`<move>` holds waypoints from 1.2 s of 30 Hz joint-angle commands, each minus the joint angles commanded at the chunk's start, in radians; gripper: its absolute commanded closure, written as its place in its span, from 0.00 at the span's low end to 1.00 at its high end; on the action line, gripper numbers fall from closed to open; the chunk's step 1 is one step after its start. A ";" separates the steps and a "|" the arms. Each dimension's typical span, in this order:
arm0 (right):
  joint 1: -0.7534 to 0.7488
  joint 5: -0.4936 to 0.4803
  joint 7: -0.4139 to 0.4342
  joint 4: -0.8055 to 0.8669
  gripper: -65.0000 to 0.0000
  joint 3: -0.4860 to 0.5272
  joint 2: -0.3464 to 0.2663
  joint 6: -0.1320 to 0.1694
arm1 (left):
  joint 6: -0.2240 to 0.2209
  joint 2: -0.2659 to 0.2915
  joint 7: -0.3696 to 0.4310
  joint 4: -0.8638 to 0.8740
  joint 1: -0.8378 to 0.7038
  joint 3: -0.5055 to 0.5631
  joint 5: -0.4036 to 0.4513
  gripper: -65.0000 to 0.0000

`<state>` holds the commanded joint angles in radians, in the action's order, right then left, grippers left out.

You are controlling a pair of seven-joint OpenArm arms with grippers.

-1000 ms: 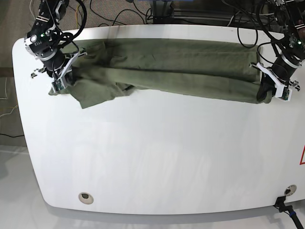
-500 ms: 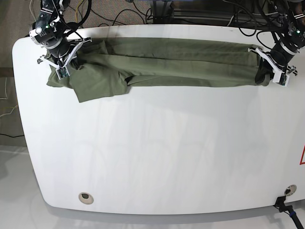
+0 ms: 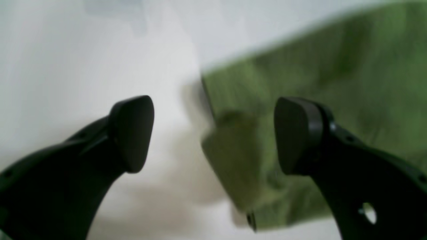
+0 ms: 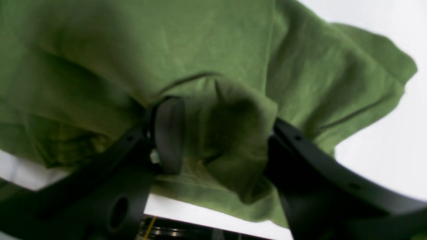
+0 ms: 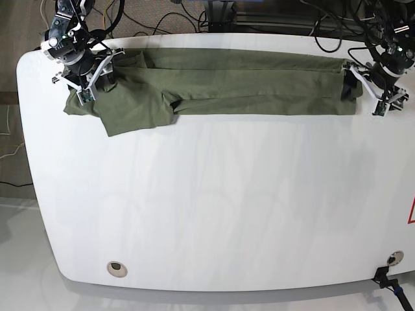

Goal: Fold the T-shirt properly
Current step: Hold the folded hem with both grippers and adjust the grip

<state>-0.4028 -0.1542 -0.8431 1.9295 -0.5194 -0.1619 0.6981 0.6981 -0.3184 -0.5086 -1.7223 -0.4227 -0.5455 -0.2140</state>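
Base view: T-shirt (image 5: pixel 246 84) stretched along far worktop (image 5: pixel 214 207) edge — lengthwise fold laid. Left gripper (image 3: pixel 213 133) jaws apart, cloth released; right gripper (image 4: pixel 220 136) jaws apart too, bunched sleeve end loose between them. Next, probably — regrip for cross fold.

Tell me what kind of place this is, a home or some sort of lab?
Probably a robotics lab. Two arms work over a bare white table, black cables trail on the floor behind it, and an olive T-shirt is the only household item.

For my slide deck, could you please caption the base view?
Olive T-shirt lies stretched along the table's far edge between both grippers.
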 joint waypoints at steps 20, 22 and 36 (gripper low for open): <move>0.270 -0.009 -0.002 -0.100 0.55 0.002 0.006 0.000 | 0.000 0.028 0.002 0.000 0.061 0.020 0.003 0.20; 0.313 -0.009 -0.002 -0.166 0.55 0.002 0.006 0.000 | 0.000 0.028 0.002 0.000 0.061 0.020 0.003 0.20; 0.396 -0.009 0.060 -0.453 0.55 0.002 0.006 0.000 | 0.000 0.028 0.002 0.000 0.061 0.017 0.003 0.20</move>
<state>-0.0069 -0.1634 -0.7833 1.4768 -0.5178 -0.1557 0.6981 0.6981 -0.2908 -0.5071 -1.7223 -0.3613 -0.5286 -0.2110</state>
